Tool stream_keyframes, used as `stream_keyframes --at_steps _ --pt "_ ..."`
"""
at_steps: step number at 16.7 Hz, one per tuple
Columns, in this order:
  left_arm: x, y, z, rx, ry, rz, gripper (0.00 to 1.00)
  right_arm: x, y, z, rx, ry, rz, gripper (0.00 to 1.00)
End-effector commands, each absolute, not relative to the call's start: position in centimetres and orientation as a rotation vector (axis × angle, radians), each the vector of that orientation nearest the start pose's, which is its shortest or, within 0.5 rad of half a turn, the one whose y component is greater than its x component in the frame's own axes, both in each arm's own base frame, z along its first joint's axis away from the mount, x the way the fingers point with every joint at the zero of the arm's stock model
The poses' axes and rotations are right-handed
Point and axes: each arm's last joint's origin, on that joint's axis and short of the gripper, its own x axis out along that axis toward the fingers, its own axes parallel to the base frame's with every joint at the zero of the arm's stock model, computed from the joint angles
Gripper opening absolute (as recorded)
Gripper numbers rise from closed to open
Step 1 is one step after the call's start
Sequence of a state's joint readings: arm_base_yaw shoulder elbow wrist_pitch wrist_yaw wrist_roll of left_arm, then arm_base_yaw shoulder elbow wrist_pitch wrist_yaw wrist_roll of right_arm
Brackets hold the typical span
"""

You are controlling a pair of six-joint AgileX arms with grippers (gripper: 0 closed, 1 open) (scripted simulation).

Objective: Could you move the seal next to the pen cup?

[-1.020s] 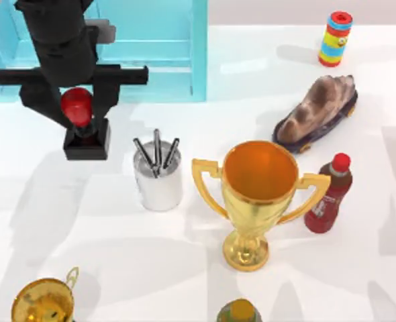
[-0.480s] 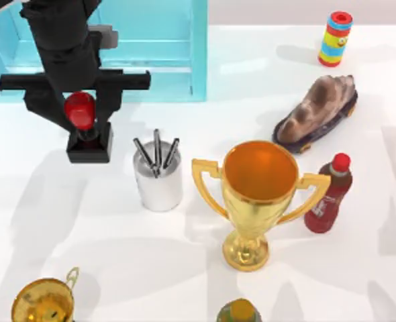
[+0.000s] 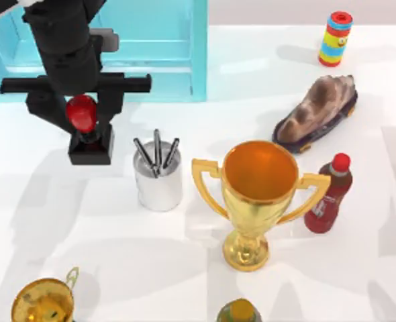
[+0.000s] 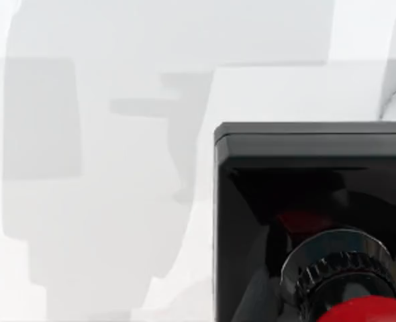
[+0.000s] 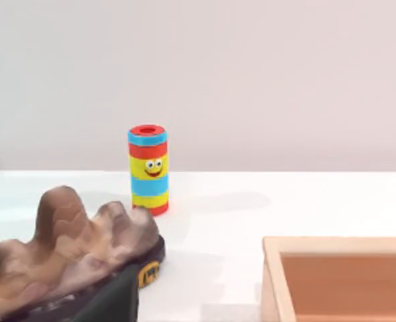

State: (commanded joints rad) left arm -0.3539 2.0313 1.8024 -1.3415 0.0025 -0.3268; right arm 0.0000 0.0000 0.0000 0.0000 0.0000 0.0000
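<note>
White table (image 3: 104,221). Largest item: pale blue open crate (image 3: 178,54) at the far left corner. Next, big gold trophy (image 3: 258,194) near the table's middle, toward the near edge. Brown-grey furry figure on a dark base (image 3: 317,111) toward the right edge, far half; its ridged back is also in the right wrist view (image 5: 64,251).

My left arm comes in over the crate. Left pincer (image 3: 69,70) sits at the top of the seal (image 3: 89,144); the red knob (image 3: 81,112) shows just below the wrist. Finger spacing: cannot tell, arm body covers it. Seal's square base is on the table in front of the crate, left half, just beside the pen cup (image 3: 159,181), on the cup's left-far side, not touching. Left wrist view looks straight down on the black base (image 4: 312,174) and knob.

Red bottle (image 3: 329,196) just right of the trophy. Striped toy cylinder (image 3: 335,39) at the far right corner. Small gold cup (image 3: 43,300) at the near left corner.
</note>
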Motion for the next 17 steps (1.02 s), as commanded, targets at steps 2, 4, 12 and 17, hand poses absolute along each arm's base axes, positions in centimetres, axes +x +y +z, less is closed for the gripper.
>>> stream_keyframes --at_steps 2,4,12,17 --pt "37.26 -13.27 24.04 0.015 1.571 -0.016 0.30 10.57 -0.12 16.00 0.000 0.000 0.000 1.00" --pt "37.26 -13.27 24.04 0.015 1.571 -0.016 0.45 10.57 -0.12 16.00 0.000 0.000 0.000 1.00" --pt "37.26 -13.27 24.04 0.015 1.571 -0.016 1.00 10.57 -0.12 16.00 0.000 0.000 0.000 1.00" --pt "37.26 -13.27 24.04 0.015 1.571 -0.016 1.00 10.57 -0.12 16.00 0.000 0.000 0.000 1.00"
